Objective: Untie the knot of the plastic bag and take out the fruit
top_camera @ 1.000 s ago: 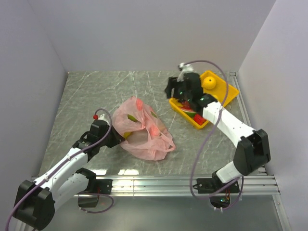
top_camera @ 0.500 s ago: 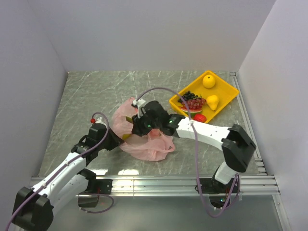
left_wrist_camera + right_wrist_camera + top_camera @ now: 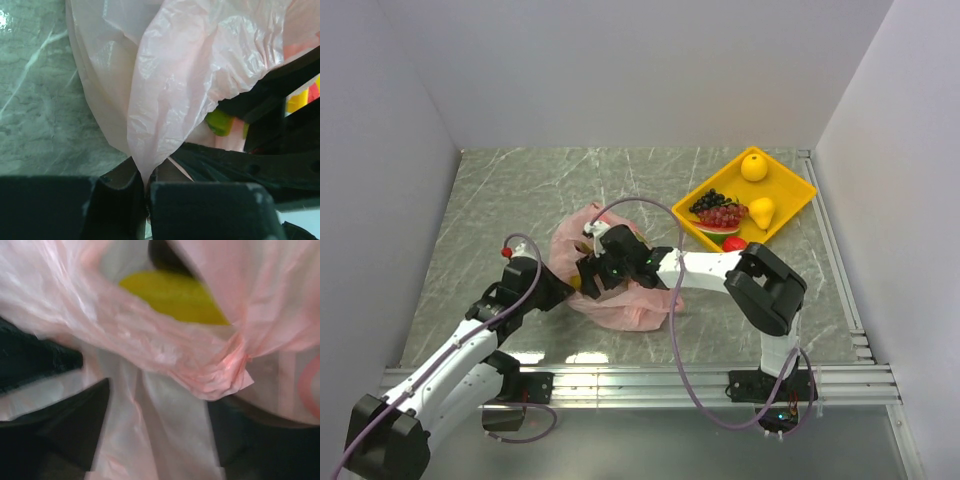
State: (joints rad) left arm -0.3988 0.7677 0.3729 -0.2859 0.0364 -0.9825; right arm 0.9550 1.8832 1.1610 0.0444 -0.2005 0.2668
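Note:
The pink plastic bag (image 3: 625, 300) lies crumpled at mid-table. My left gripper (image 3: 558, 291) is shut on the film of its left edge, which the left wrist view shows pinched between the jaws (image 3: 145, 176). My right gripper (image 3: 592, 279) is open, reaching into the bag's left part, with pink film (image 3: 165, 440) between its spread fingers (image 3: 75, 425). A yellow-green fruit (image 3: 172, 295) shows through the film just ahead, and a green fruit (image 3: 220, 123) shows in the left wrist view. A crumpled twist of film (image 3: 225, 365) hangs nearby; I cannot tell if it is the knot.
A yellow tray (image 3: 800, 190) stands at the back right holding a round citrus (image 3: 754, 167), a yellow pear (image 3: 761, 211), grape bunches (image 3: 718, 210), a watermelon slice and a small red fruit (image 3: 735, 243). Grey walls close in the marbled table.
My right arm has swung from over the yellow tray across to the bag and lowered its gripper into it. The left gripper has kept its hold on the bag's edge.

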